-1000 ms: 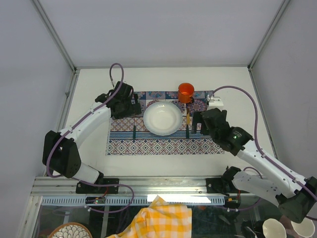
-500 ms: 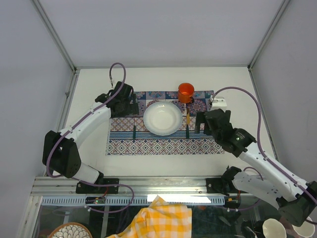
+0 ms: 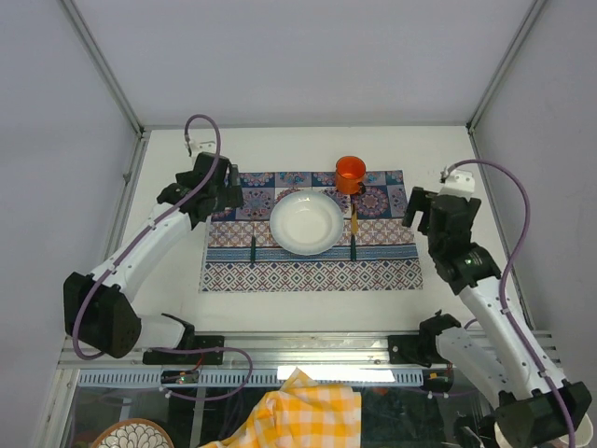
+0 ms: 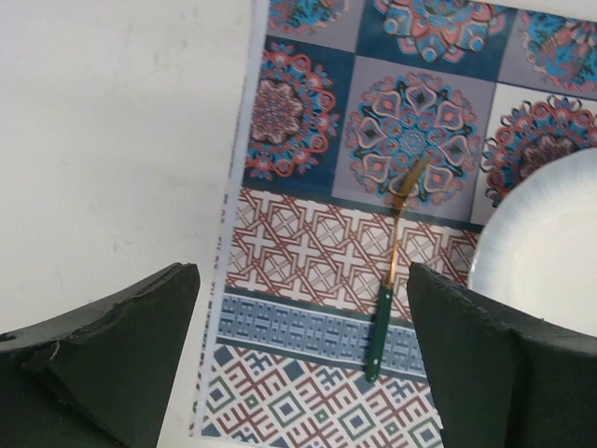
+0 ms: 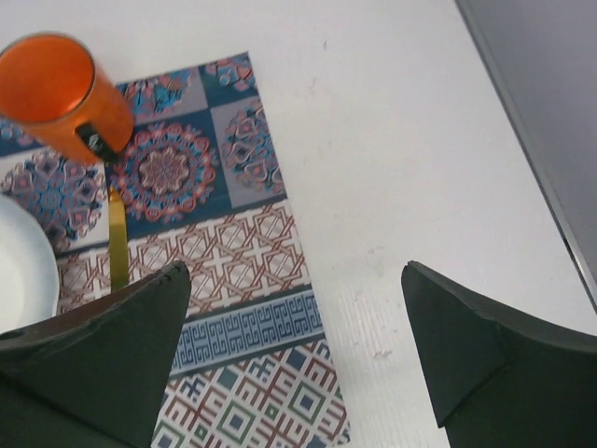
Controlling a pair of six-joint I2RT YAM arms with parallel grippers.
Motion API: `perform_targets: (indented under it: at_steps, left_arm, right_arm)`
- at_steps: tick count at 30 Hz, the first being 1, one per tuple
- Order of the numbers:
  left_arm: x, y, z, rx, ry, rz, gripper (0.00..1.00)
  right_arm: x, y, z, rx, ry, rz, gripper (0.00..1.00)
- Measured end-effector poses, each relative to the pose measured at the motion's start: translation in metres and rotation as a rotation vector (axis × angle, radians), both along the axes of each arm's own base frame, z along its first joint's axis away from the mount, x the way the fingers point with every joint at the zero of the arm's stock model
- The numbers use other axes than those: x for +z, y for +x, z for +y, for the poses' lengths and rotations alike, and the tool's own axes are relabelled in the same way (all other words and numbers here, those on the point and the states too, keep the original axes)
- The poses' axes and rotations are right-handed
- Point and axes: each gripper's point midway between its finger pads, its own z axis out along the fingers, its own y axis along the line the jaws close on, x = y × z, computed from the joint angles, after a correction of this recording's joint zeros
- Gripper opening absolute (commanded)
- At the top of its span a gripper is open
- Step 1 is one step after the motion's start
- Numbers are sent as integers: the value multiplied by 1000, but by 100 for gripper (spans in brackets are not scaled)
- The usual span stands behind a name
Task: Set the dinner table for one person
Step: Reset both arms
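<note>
The dinner table (image 3: pixel 298 149), a plain white surface, is carrying a patterned placemat (image 3: pixel 308 275) in its middle, and the whole setting is lying between the two arms. The white plate (image 3: pixel 306 222) is sitting at the mat's centre. The fork (image 4: pixel 390 280) is lying just left of it and the knife (image 3: pixel 354 245) just right, their long axes running near-to-far, parallel, handles toward the near edge. The orange cup (image 5: pixel 56 89) is standing at the knife's far end (touching the blade or just clear of it, the wrist view is not settling which).

The left gripper (image 3: pixel 219 191) is hovering over the mat's far left corner, jaws wide apart and nothing between them, and the fork is lying to its near-right. The right gripper (image 3: pixel 420 210) is hanging off the mat's right edge over bare surface, jaws equally spread and empty, with knife and cup lying to its left.

Judging by this, the left arm is the nearer one for any nudge to the fork and the right for the knife or cup. Every piece appears to be placed already.
</note>
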Motion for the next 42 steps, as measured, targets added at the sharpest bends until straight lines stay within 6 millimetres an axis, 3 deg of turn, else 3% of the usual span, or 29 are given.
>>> perform_targets:
  at_steps: [3,7,14,21,28,34,42]
  left_arm:
    - [1,4,17,24,17,-32,99]
    - [-5,8,37,52,41,-37,99]
    - [-11,14,56,83,57,-47,99]
    - [-24,11,61,84,45,-36,99]
    - [-18,11,70,84,53,-85,99]
    - [-14,6,75,69,68,-127,99]
    - [-27,6,80,73,73,-158,99]
  right_arm:
    - [4,12,-18,-41,28,-42,99]
    - [-12,35,-28,-46,65,-40,99]
    - [-93,52,-44,-72,94,65,100]
    - [-136,73,-42,-37,102,48,100]
    - [-157,90,-24,73,148,-50,99]
    - [-169,82,-6,177,147,-99,100]
    - [-152,91,2,230,132,-177,100]
